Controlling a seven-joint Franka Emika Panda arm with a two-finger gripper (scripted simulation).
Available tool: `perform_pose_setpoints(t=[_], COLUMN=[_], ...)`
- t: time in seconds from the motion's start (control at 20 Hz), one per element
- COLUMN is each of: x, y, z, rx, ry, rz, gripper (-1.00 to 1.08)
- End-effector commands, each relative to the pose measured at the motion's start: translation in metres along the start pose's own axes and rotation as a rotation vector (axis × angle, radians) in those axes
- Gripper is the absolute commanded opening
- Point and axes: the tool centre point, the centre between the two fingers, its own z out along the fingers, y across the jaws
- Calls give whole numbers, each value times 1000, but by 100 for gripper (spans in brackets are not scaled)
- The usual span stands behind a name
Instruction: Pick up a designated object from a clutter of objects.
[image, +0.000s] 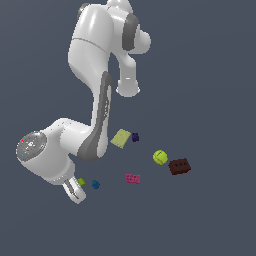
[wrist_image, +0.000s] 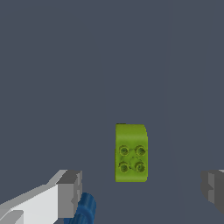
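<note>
The designated object (wrist_image: 131, 153) is a small lime-green block with four dark-ringed studs on top, lying on the grey floor. In the exterior view this designated object (image: 81, 182) peeks out right beside my gripper (image: 75, 189), low at the exterior view's left. My gripper (wrist_image: 142, 191) is open, with nothing held. Its two grey fingertips (wrist_image: 70, 192) stand wide apart, and the block lies in the gap just ahead of them, closer to the wrist view's left fingertip than to the right one. The arm's wrist hides part of the block in the exterior view.
A blue piece (image: 95, 184) lies right beside the block and partly behind one finger (wrist_image: 85, 209). Further off are a pink brick (image: 132, 178), a yellow-green ball (image: 160, 157), a dark brown brick (image: 179, 166), a pale yellow-green flat block (image: 120, 138) and a dark purple piece (image: 135, 137).
</note>
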Motion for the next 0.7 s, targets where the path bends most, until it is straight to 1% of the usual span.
perform_pose_setpoints(t=[0.0,0.2,0.5,0.65], x=[0,0,0,0], y=[0,0,0,0], z=[0,10,41,50], rx=[0,1,1,1], ry=[1,1,1,1], rz=[0,0,2,3], gripper=[100,100,100,100])
